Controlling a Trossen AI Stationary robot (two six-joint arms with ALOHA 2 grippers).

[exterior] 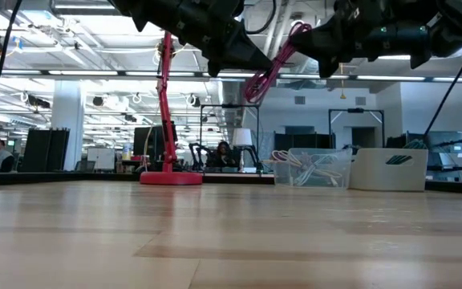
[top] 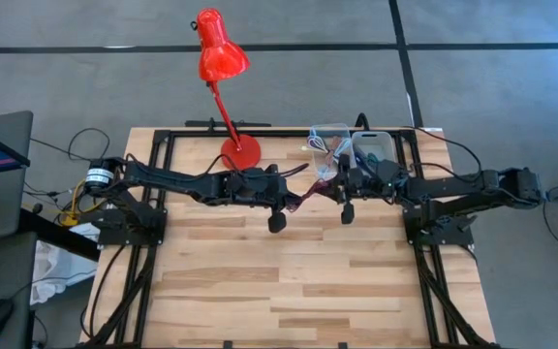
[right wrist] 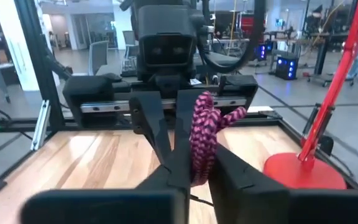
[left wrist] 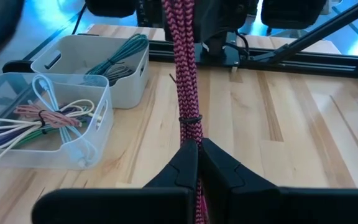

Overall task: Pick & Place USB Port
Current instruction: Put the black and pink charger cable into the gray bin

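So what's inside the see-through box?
The clear box holds loose coiled cables: white, pink, some green. Whatever lies beneath the tangle is covered, so nothing more can be told.

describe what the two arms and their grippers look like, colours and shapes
Both arms are dark, almost black, built of jointed blocky segments on black bases bolted to a black frame. The left arm has a white-and-yellow labelled part near its base; black cables trail from both arms, including the right arm. The left gripper and right gripper each have two matte black fingers tapering to wedge-shaped tips.
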